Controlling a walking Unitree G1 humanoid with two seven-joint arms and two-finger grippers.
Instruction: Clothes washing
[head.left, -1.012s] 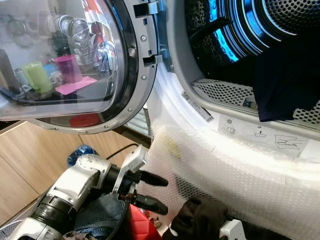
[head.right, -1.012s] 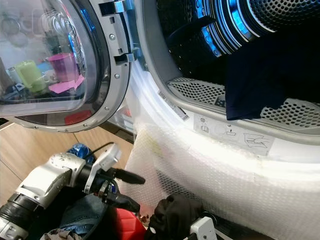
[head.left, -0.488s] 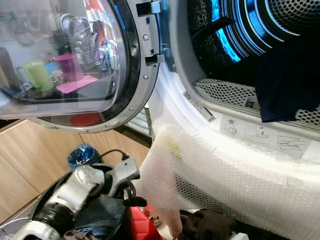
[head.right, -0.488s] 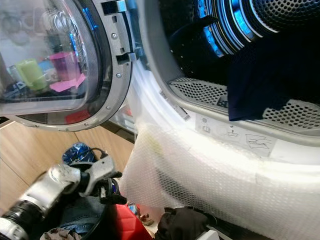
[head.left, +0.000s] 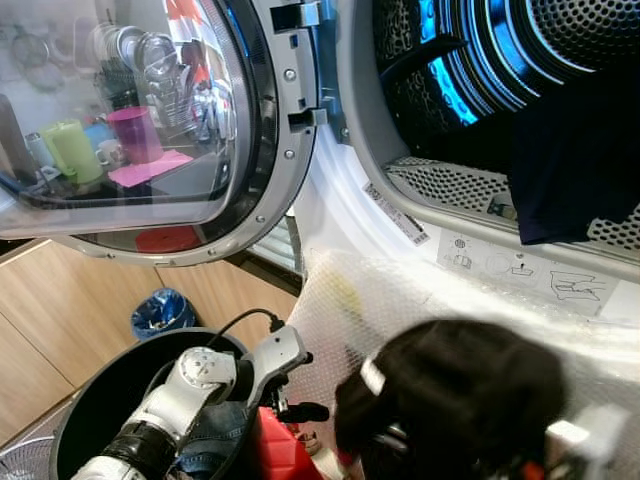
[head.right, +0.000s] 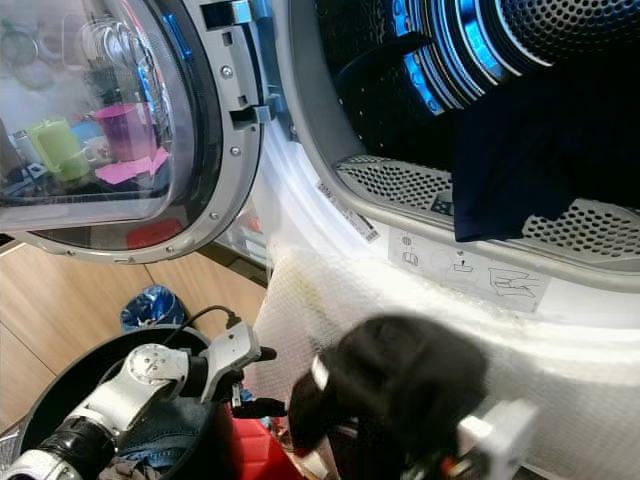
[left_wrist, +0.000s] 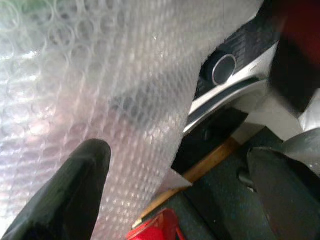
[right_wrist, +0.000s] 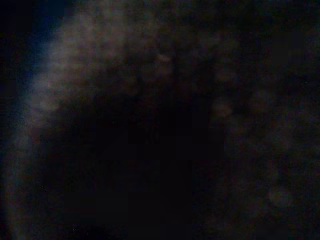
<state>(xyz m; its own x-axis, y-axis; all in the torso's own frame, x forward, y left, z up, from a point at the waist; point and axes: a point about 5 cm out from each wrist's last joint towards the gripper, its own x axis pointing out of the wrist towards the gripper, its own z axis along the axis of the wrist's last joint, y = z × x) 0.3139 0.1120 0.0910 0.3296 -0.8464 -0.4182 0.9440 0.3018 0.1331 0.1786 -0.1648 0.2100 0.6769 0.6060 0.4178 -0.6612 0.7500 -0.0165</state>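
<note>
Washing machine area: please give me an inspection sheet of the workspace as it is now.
Surface: bubble wrap draped over the machine's front sill.
Job's things: dark garment hanging in the drum; blurred black bundle raised at the right arm; jeans in the black basket, red item beside it.
Clutter: blue bin.
Grippers: left gripper open, low near the basket.
Cables: black wire on left wrist.
Surroundings: open door, wooden cabinet fronts.

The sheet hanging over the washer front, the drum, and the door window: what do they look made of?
Sheet: clear bubble wrap, going by the rows of small air pockets, plain in the left wrist view. Drum: probably polished steel, perforated and glinting blue. Door window: glossy and transparent with mirrored kitchen items; glass or clear plastic, hard to tell.
</note>
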